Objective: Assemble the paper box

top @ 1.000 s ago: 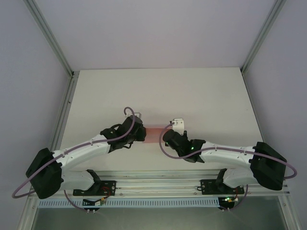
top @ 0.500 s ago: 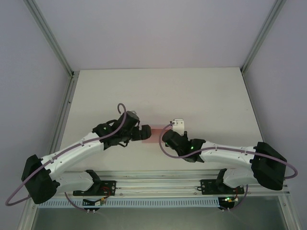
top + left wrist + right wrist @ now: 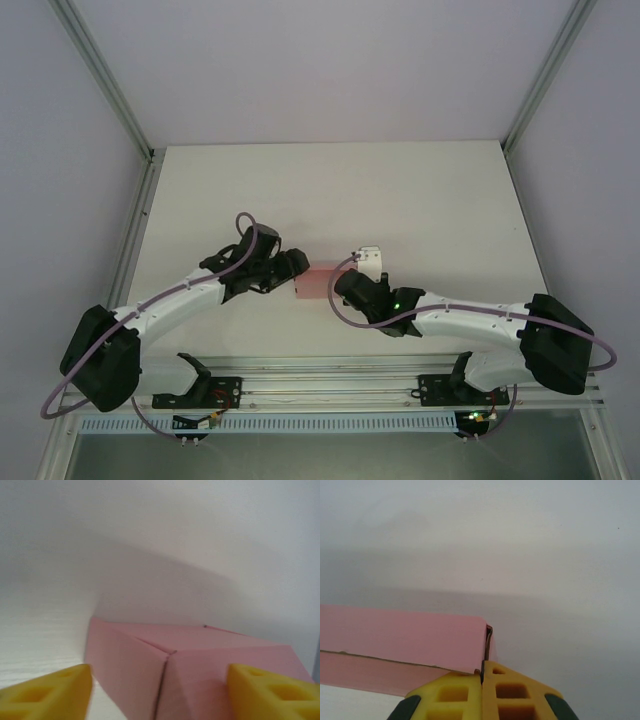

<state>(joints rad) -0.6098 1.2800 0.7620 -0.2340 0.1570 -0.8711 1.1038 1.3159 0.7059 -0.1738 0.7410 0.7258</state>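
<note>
1. Pink thin-card paper box (image 3: 314, 283), plain and unprinted, folded up into a small shallow rectangular shape.
2. The box sits on the white tabletop (image 3: 400, 190), in the nearer half and about mid-width, with its long axis running left to right.
3. Left wrist view: one corner of the box (image 3: 200, 665) faces the camera. Two side walls meet there at an upright seam, which shows as a thin dark line. The top face is flat, and a short crease runs in from that corner.
4. Right wrist view: the box (image 3: 400, 640) shows a lighter top face over a darker long side wall. The card edge at its right end shows as thin stacked layers.
5. Left gripper (image 3: 296, 267) is at the box's left end. Its yellow fingers (image 3: 55, 690) are spread wide, one on each side of the corner. Can't tell whether they touch the card.
6. Right gripper (image 3: 341, 284) is at the box's right end. Its yellow fingers (image 3: 465, 695) are pressed together and pinch the card edge there.
7. Both arms lie low over the tabletop, angled inward toward the box.
</note>
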